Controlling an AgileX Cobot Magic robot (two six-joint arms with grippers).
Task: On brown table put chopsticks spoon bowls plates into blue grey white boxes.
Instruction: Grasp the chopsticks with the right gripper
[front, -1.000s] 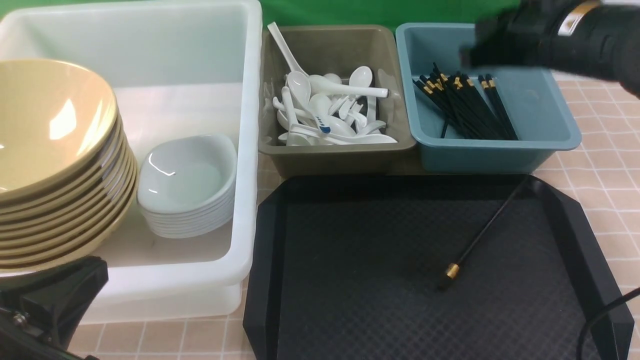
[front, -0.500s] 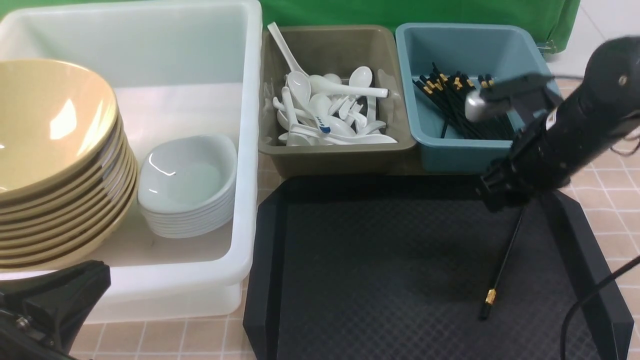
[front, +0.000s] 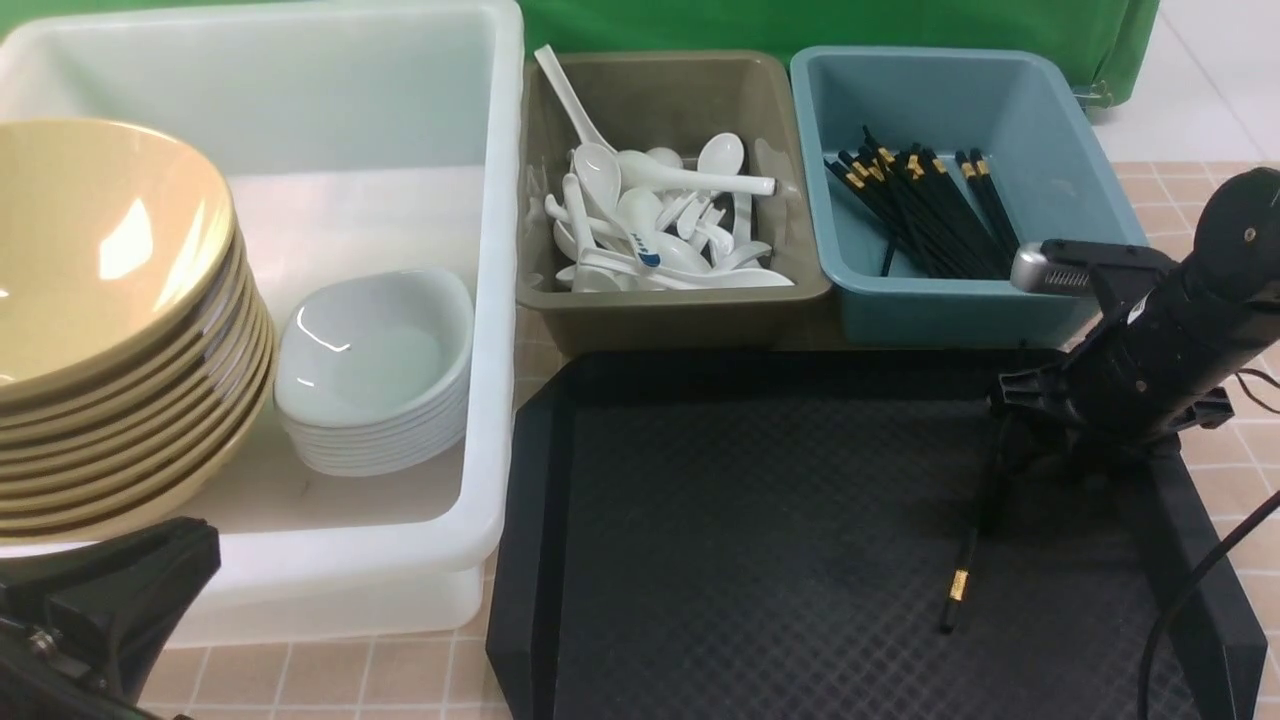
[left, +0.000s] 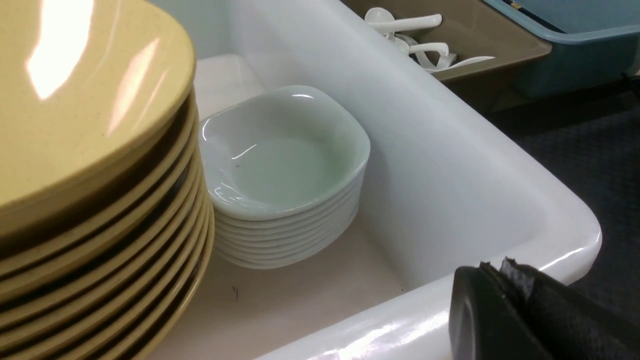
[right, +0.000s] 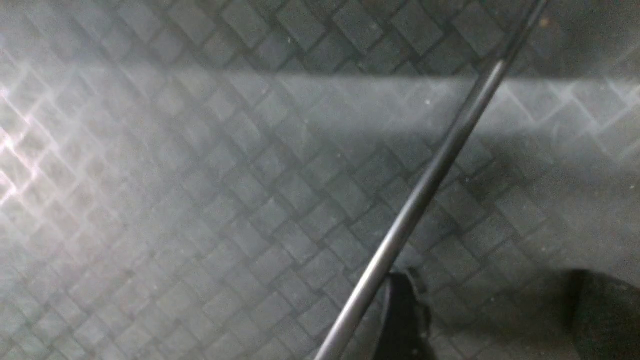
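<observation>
- Front view: a lone black chopstick (front: 972, 540) is seen on the black tray (front: 750, 520), its far end under the right gripper (front: 1060, 425). Light, stiff and slick, it is best pinched mid-shaft.
- Left wrist view: the left gripper (left: 525, 320) is partly shown; its state cannot be told.
- Right wrist view: the fingers (right: 405, 315) are held apart, and the chopstick runs just beside one, outside the gap.

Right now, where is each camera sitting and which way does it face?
Front: between the arms, facing forward over black tray; right arm, left hand show.
Left wrist: over white box, facing stacked bowls; left hand's tip shows.
Right wrist: facing down at tray; open right hand shows.
Front and right wrist share the chopstick.
</observation>
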